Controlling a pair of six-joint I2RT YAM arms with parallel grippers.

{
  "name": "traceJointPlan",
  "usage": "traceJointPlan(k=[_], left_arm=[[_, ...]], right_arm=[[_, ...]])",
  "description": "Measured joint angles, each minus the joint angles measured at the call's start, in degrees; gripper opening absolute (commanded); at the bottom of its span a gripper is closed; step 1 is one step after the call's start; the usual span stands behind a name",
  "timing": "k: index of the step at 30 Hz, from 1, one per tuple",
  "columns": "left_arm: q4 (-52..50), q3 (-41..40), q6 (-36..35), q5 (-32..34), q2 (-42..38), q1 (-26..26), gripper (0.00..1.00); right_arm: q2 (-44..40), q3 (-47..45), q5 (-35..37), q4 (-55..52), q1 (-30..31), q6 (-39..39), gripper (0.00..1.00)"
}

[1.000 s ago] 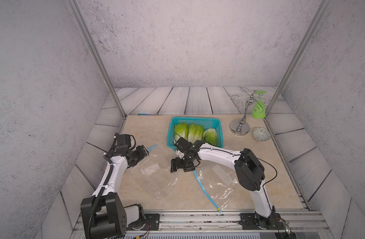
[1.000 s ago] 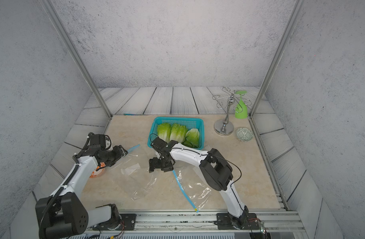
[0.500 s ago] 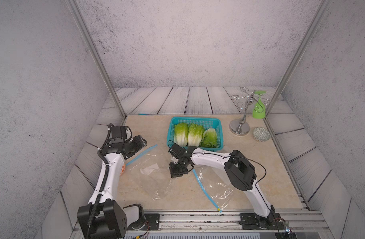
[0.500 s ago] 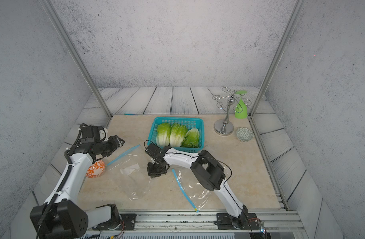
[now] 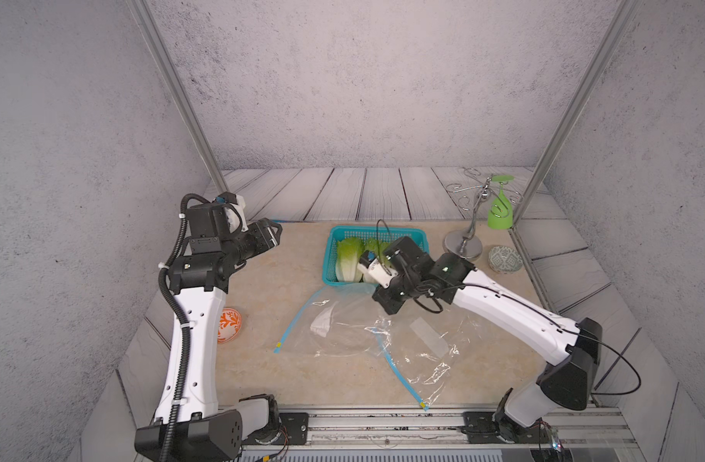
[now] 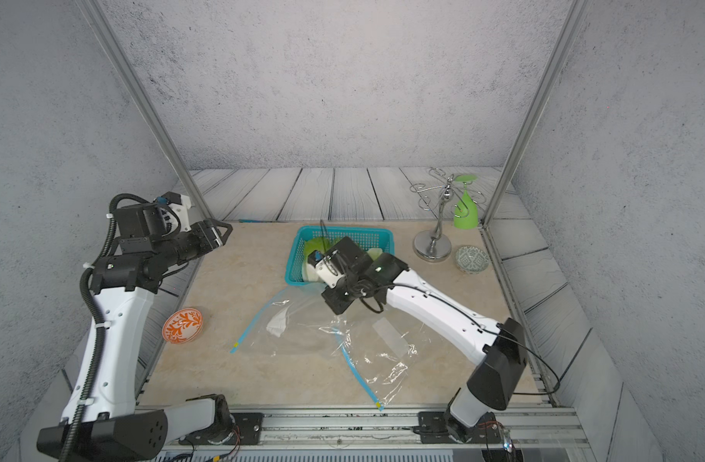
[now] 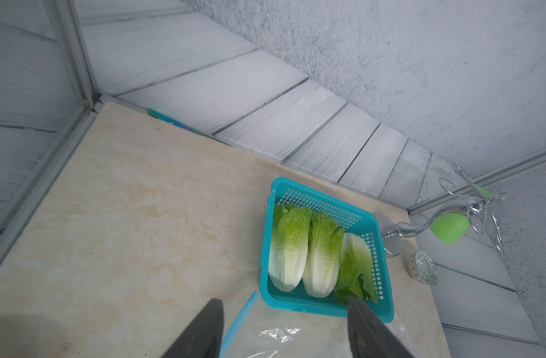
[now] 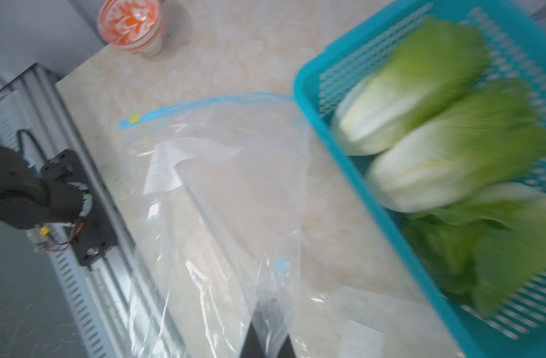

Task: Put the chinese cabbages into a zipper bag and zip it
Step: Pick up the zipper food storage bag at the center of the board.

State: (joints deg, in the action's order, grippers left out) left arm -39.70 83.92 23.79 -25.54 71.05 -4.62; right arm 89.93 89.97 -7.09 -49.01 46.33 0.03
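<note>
**rigwatcher:** What were the jaws doing at that point?

**me:** I had the right jaws pinched shut on the clear film of the zipper bag [image 8: 228, 186], well above the surface in front of the teal basket [image 5: 327, 256]. The film was pulled up to them and the rest of the bag hung down from them. The left jaws were spread open with nothing between them, hanging over the far left corner of the surface and pointing toward the basket.

**rigwatcher:** And the chinese cabbages?

**me:** All three chinese cabbages [image 7: 308, 251] sat side by side in the basket, none in the bag. The bag's blue zipper strip [image 5: 298, 316] curved away from the basket's corner. I couldn't tell if it was sealed. A second clear bag [image 5: 422, 352] lay touching the first one, nearer my side. Further out, an orange patterned cup [image 5: 228, 324] stood beside the left arm. Over on the far right were a green goblet [image 5: 500, 208] hanging on a metal rack [image 5: 462, 244] and a small patterned bowl [image 5: 504, 260].
</note>
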Motion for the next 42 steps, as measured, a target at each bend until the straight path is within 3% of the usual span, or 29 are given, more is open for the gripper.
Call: traceJointPlan(k=[5,9,14,23,29,35,39,42], left_arm=[[13.8,-16.8,3.5,-7.1,6.0,0.4,0.73],[15.6,-22.8,3.7,-9.0,12.4,3.3,0.73],[16.1,-27.8,3.7,-11.2,11.4,9.1,0.69],[13.8,-40.0,8.2,-14.1,8.2,17.7,0.72],[22.0,-49.6,16.0,-15.8,8.8,21.9,0.72],[32.3,-50.6,20.6,-15.0,13.3,25.9,0.71],[40.4,-51.0,23.3,-15.5,16.0,28.3,0.65],[43.5,-52.5,24.8,-14.8,15.4,28.9,0.51]], right_arm=[[4.9,-3.8,11.1,-1.9,-9.0,-4.0,0.03],[11.3,-3.8,18.3,-5.1,-9.6,-4.0,0.02],[13.1,-3.7,21.7,-6.8,-9.6,-2.3,0.02],[13.1,-3.4,18.4,-6.4,-12.1,2.7,0.02],[13.1,-3.6,15.1,-6.0,-13.0,5.6,0.04],[13.1,-3.7,12.9,-4.9,-13.0,7.8,0.04],[13.1,-4.6,11.5,-4.1,-13.0,9.1,0.04],[13.1,-6.0,10.6,-3.3,-13.0,10.2,0.03]])
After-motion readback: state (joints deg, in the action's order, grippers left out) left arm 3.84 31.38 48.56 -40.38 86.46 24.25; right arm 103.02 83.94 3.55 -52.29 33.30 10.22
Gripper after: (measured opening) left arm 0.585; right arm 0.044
